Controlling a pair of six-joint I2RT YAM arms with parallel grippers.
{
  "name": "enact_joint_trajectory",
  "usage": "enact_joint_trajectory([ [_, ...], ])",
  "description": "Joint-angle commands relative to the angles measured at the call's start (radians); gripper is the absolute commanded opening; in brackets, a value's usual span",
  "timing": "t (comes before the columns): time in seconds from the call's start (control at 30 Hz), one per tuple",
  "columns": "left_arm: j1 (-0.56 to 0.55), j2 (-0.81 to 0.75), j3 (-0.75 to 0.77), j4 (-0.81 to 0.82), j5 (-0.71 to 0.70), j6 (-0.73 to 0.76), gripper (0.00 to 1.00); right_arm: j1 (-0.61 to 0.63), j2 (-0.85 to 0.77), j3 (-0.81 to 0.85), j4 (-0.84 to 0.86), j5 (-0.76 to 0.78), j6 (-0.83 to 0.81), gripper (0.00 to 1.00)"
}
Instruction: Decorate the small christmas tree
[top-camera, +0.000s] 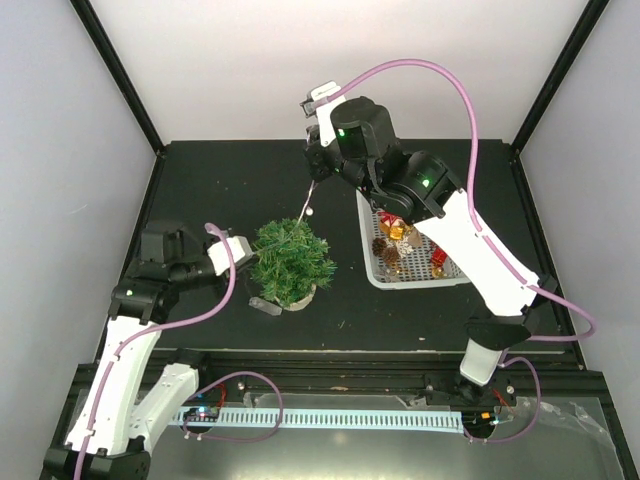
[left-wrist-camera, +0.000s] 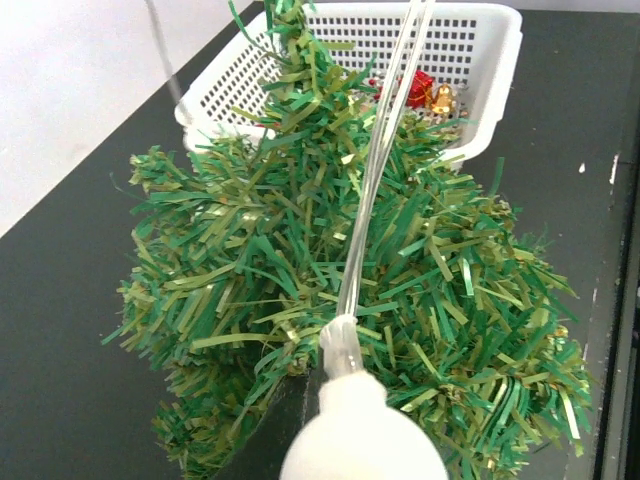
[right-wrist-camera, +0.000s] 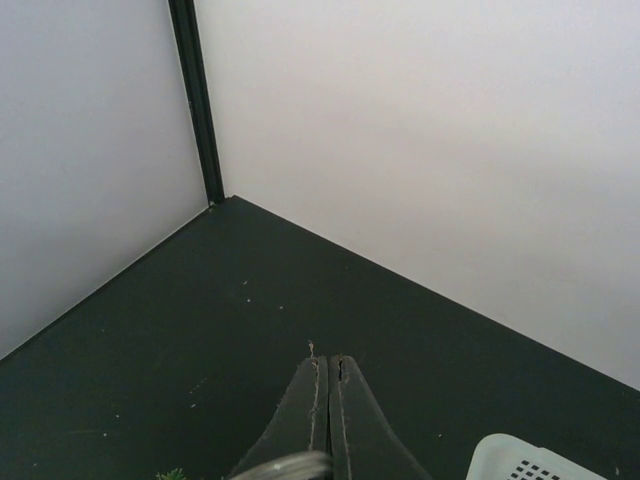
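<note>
The small christmas tree (top-camera: 292, 258) stands left of centre and fills the left wrist view (left-wrist-camera: 440, 280). My left gripper (top-camera: 250, 256) reaches into its left side, shut, one dark finger (left-wrist-camera: 275, 425) buried among the branches; I cannot tell whether a branch is pinched. A white ball ornament (left-wrist-camera: 362, 440) hangs right at that finger, its long clear loop (left-wrist-camera: 378, 150) running up over the tree. My right gripper (top-camera: 316, 170) is raised behind the tree with fingers pressed together (right-wrist-camera: 328, 360), and the clear loop (top-camera: 310, 200) hangs down from it.
A white mesh basket (top-camera: 368, 250) right of the tree holds red, gold and pine-cone ornaments (top-camera: 392, 232); it also shows beyond the tree (left-wrist-camera: 480, 25) and as a corner (right-wrist-camera: 520, 462). A small pale object (top-camera: 262, 305) lies by the tree's base. White walls stand behind and on both sides.
</note>
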Motion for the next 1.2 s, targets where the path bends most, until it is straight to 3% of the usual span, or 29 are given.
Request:
enact_joint_trajectory([
  [0.0,0.014,-0.006,-0.007,0.062,-0.018,-0.024,0.01,0.004,0.010,0.038,0.009,0.044,-0.023,0.01],
  [1.03,0.044,0.015,-0.042,0.092,-0.113,-0.055,0.02,0.001,0.067,0.120,0.146,0.050,-0.054,0.01],
  [1.17,0.044,0.029,-0.052,0.103,-0.111,-0.065,0.09,-0.011,0.086,0.128,0.164,0.056,-0.055,0.01],
])
